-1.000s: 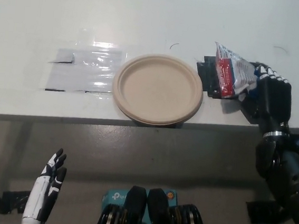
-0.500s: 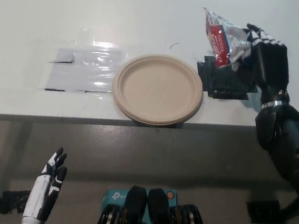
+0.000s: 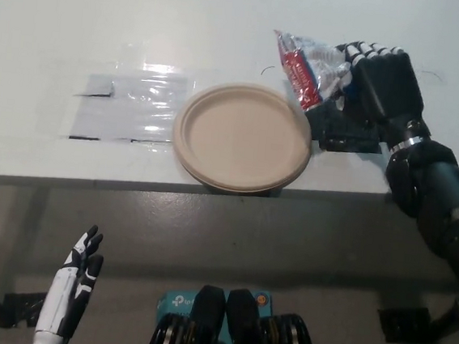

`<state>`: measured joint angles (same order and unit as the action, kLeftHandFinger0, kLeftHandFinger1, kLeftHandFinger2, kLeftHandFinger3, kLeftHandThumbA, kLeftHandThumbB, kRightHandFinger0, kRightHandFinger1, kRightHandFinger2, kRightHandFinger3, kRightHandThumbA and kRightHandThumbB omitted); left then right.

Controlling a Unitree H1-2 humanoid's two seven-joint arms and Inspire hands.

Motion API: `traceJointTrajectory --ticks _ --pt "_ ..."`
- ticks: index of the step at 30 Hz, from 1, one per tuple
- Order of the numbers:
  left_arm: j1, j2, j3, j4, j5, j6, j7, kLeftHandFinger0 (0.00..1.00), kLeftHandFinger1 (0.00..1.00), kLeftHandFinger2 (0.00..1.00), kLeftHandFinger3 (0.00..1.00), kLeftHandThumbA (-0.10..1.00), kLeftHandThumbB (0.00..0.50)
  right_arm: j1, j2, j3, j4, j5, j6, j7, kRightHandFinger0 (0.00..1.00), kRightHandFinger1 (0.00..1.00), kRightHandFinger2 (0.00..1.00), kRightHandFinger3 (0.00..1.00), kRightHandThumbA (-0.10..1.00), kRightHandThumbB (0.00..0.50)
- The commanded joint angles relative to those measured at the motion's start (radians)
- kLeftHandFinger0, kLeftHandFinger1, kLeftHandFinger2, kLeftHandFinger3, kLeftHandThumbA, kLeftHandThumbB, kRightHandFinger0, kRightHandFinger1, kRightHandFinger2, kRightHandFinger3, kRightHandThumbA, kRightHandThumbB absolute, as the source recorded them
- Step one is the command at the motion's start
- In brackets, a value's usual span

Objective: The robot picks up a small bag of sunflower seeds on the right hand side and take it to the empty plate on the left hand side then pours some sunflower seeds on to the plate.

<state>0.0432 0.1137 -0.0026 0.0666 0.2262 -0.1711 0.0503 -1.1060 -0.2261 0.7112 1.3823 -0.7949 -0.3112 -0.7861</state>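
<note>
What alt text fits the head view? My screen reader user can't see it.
The black right hand holds a seed bag above the table, just right of an empty plate. A clear sheet lies left of the plate. The white left hand hangs open below the table edge.

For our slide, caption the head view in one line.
Black right hand holds the seed bag beside the empty plate; white left hand rests low.
</note>
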Motion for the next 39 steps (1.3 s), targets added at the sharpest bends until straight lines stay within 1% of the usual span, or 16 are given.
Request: traceJointTrajectory --ticks 1,7,9,13,15,17,19,21,22,23,24,26,28,35,37,39 --pt "-0.022 0.014 -0.003 -0.034 0.003 -0.027 0.000 1.00 1.00 1.00 1.00 1.00 0.101 -0.102 -0.003 0.020 -0.001 -0.029 0.026 0.032 0.00 0.19 0.64 0.39 -0.10 0.206" --pt "-0.020 0.015 -0.001 -0.029 -0.003 -0.033 0.001 1.00 1.00 1.00 1.00 1.00 0.089 -0.117 0.007 0.062 0.006 -0.058 0.052 0.059 0.00 0.19 0.68 0.44 -0.10 0.206" --pt "-0.016 0.015 -0.002 -0.037 0.000 -0.026 0.001 1.00 1.00 1.00 1.00 1.00 0.105 -0.125 0.010 0.090 0.007 -0.080 0.056 0.051 0.00 0.18 0.69 0.48 -0.10 0.220" --pt "-0.014 0.015 -0.003 -0.039 -0.002 -0.021 -0.003 1.00 1.00 1.00 1.00 1.00 0.093 -0.140 0.017 0.139 0.010 -0.118 0.076 0.039 0.00 0.19 0.74 0.55 -0.10 0.247" --pt "-0.015 0.016 -0.004 -0.039 0.000 -0.022 -0.004 1.00 1.00 1.00 1.00 1.00 0.094 -0.148 0.022 0.155 0.012 -0.127 0.082 0.039 0.00 0.25 0.78 0.59 -0.10 0.259" --pt "-0.016 0.016 -0.003 -0.035 -0.009 -0.029 -0.004 1.00 1.00 1.00 1.00 1.00 0.092 -0.160 0.030 0.176 0.016 -0.141 0.092 0.048 0.00 0.31 0.83 0.67 -0.10 0.265" --pt "-0.014 0.016 -0.002 -0.035 -0.011 -0.031 -0.004 1.00 1.00 1.00 1.00 1.00 0.093 -0.171 0.036 0.191 0.016 -0.151 0.089 0.052 0.00 0.31 0.82 0.68 -0.10 0.264" --pt "-0.013 0.016 -0.003 -0.037 -0.011 -0.027 -0.006 1.00 1.00 1.00 1.00 1.00 0.093 -0.178 0.037 0.198 0.014 -0.149 0.080 0.059 0.00 0.23 0.73 0.58 -0.10 0.274" --pt "-0.014 0.015 -0.004 -0.038 -0.009 -0.023 -0.006 1.00 1.00 1.00 1.00 1.00 0.087 -0.185 0.038 0.205 0.012 -0.156 0.077 0.047 0.00 0.17 0.66 0.48 -0.10 0.280" --pt "-0.013 0.016 -0.004 -0.043 -0.009 -0.013 -0.009 1.00 1.00 1.00 1.00 1.00 0.092 -0.192 0.040 0.220 0.011 -0.174 0.089 0.034 0.00 0.14 0.63 0.44 -0.10 0.279" --pt "-0.012 0.017 -0.005 -0.044 -0.007 -0.012 -0.010 1.00 1.00 1.00 1.00 1.00 0.091 -0.197 0.042 0.230 0.009 -0.185 0.091 0.026 0.00 0.10 0.60 0.35 -0.10 0.263" --pt "-0.012 0.016 -0.006 -0.042 -0.008 -0.020 -0.009 1.00 1.00 1.00 1.00 1.00 0.088 -0.204 0.045 0.250 0.010 -0.202 0.109 0.015 0.00 0.09 0.59 0.24 -0.10 0.276" --pt "-0.011 0.017 -0.006 -0.043 -0.011 -0.020 -0.012 1.00 1.00 1.00 1.00 1.00 0.089 -0.207 0.045 0.265 0.010 -0.213 0.117 0.016 0.00 0.09 0.61 0.23 -0.10 0.277" --pt "-0.009 0.017 -0.008 -0.048 -0.009 -0.025 -0.010 1.00 1.00 1.00 1.00 1.00 0.094 -0.219 0.050 0.290 0.016 -0.243 0.131 -0.010 0.00 0.04 0.57 0.17 -0.10 0.297" --pt "-0.009 0.017 -0.007 -0.048 -0.012 -0.023 -0.011 1.00 1.00 1.00 1.00 1.00 0.098 -0.224 0.051 0.299 0.020 -0.252 0.139 0.010 0.00 0.06 0.62 0.19 -0.10 0.280" --pt "-0.011 0.016 -0.007 -0.048 -0.019 -0.019 -0.015 1.00 1.00 1.00 1.00 1.00 0.104 -0.229 0.051 0.328 0.024 -0.283 0.176 0.002 0.00 0.06 0.61 0.17 -0.10 0.300"
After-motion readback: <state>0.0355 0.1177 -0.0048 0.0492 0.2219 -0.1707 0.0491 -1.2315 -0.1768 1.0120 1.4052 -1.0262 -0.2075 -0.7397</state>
